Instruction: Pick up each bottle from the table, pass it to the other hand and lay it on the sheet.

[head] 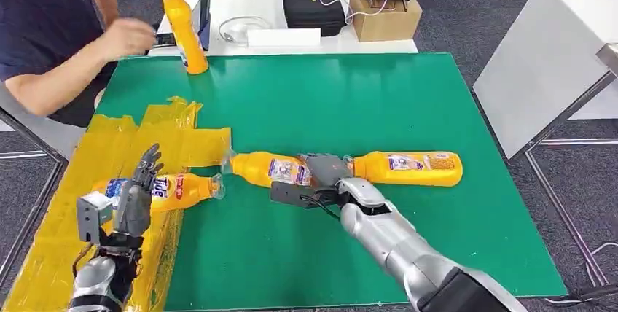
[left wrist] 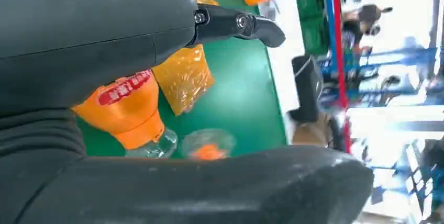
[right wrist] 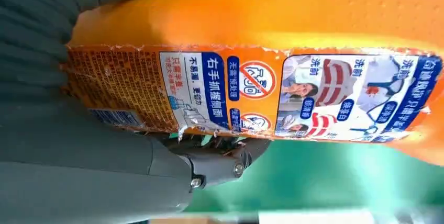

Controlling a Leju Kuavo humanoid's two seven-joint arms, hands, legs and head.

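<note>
Right hand (head: 326, 173) is wrapping the middle bottle (head: 273, 168) lying at frame center on the green table (head: 437, 108), left hand (head: 135, 199) is hovering spread over the yellow sheet (head: 178, 137); rigid, probably slick plastic, best gripped mid-body at the label.

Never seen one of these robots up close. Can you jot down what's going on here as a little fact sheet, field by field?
Table: green top
Yellow sheet: spread at the table's left side
Bottle on sheet: orange, lying down
Middle bottle: lying on the green, right hand around it
Right bottle: lying on the green
Standing bottle: upright at the far edge, near a person's hand
Left hand: raised over the sheet, holding nothing
</note>
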